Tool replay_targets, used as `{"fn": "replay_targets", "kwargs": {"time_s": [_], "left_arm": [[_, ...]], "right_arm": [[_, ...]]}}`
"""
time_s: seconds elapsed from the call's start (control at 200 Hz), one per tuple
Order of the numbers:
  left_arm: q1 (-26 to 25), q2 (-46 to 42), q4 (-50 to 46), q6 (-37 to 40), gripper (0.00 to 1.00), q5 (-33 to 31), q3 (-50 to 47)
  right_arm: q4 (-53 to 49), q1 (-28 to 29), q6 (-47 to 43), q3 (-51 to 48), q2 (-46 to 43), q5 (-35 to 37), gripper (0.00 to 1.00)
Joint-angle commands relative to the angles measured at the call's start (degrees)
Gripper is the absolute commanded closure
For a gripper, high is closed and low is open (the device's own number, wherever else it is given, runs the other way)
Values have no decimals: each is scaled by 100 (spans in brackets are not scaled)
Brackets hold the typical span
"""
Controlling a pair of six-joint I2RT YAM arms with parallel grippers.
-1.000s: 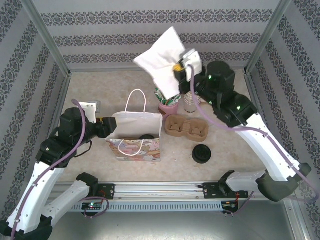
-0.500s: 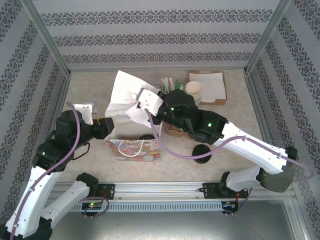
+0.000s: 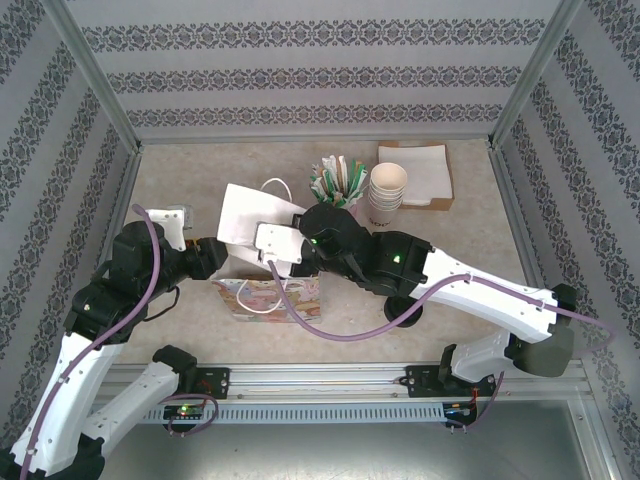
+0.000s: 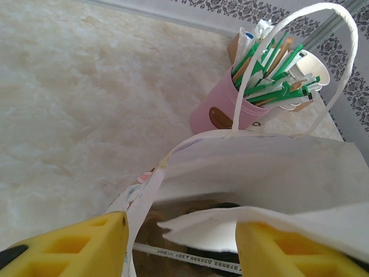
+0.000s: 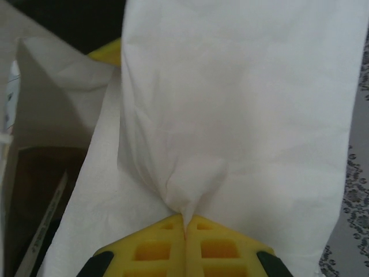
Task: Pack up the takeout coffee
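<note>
Takeout coffee (image 4: 228, 205) dim inside bag (image 3: 270, 298), right pincer (image 5: 184, 219) clenching napkin (image 5: 230, 104), left pincer (image 4: 181, 222) parted astride bag edge

Striped patterned walls (image 3: 320, 70), beige marbled tabletop (image 3: 470, 245)

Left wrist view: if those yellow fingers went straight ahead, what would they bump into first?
Most likely the white napkin hanging into the paper bag, just ahead of the left fingers. The pink cup of straws stands farther back, though depth is hard to judge.
</note>
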Motion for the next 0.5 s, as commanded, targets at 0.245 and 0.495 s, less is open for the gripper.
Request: {"fn": "replay_targets", "kwargs": {"time_s": [0.245,0.495], "left_arm": [[-67,78,-24,-116,48,82,113],[-68,80,-32,-94,48,64,134]], "right_arm": [[-816,-225,459,437,96,-1646,100],[-1072,-630,813,784,356,-2354,100]]}}
